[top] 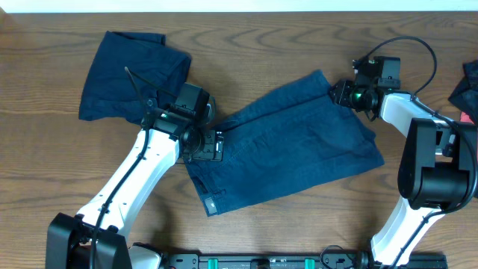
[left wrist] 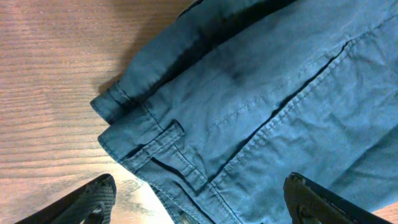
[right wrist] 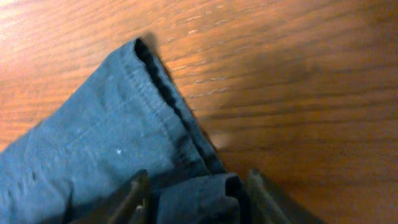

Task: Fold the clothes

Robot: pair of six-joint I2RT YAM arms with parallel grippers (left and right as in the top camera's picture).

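Overhead looks straight down; both wrist views sit close over the same shorts (top: 291,142).

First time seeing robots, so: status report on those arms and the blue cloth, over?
Left jaws open over navy shorts waistband. Right jaws astride a hem corner, grip unclear. Another dark garment upper left, not blocking.

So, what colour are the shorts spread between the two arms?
The shorts are plain dark navy blue, with no pattern; the left wrist view shows it best.
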